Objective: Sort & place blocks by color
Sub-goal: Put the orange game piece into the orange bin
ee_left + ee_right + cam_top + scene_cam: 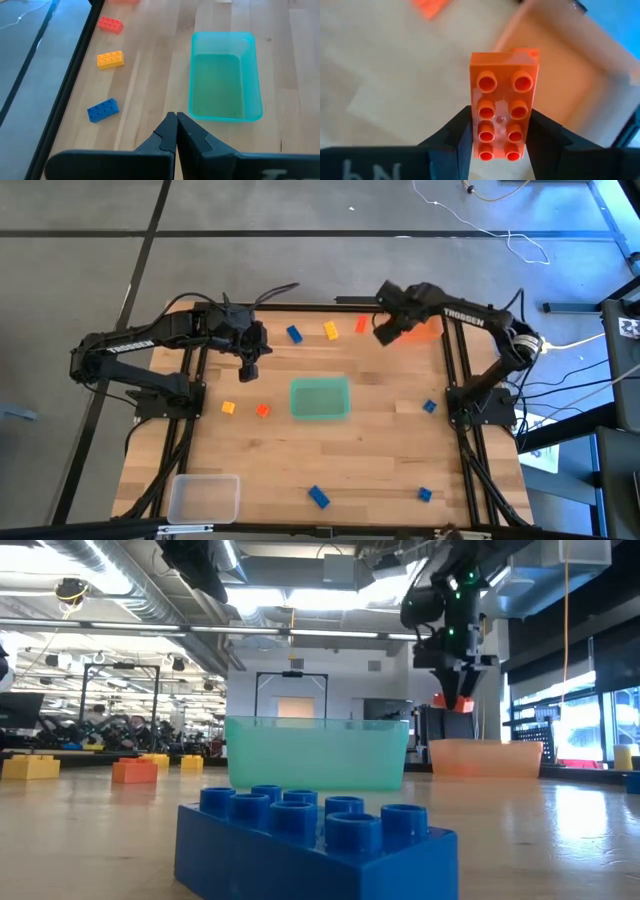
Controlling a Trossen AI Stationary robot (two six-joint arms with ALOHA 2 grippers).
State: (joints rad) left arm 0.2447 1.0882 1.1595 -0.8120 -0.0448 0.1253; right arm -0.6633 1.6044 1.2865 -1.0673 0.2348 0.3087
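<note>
Blue and studded, a block [315, 840] is sitting right up against the low camera, at the near edge of the table [380, 450]. Going left to right from there: the clear tray [204, 497] is lying at the near left corner, and the left gripper [176, 131] is hanging over the left side of the table with its fingers pressed together on nothing. Below and around it, small yellow [228, 408] and orange [262, 410] blocks are lying side by side, while a blue [295, 334], a yellow [331, 330] and an orange-red [361, 325] block are sitting in a row along the far edge. The green tray [320, 398] is sitting empty mid-table. Further right, the right gripper [498, 131] is clamping an orange block [503, 111] by its long sides and is holding it in the air just beside the orange tray [565, 85] at the far right corner. More blue blocks are scattered on the right side [429, 406] and near edge [425, 494].

By my reading, the step in hand is carrying this orange block to the matching tray. The next move calls for shifting the block fully over the tray's hollow, lowering it a little, then spreading the fingers so it drops inside rather than on the rim.
</note>
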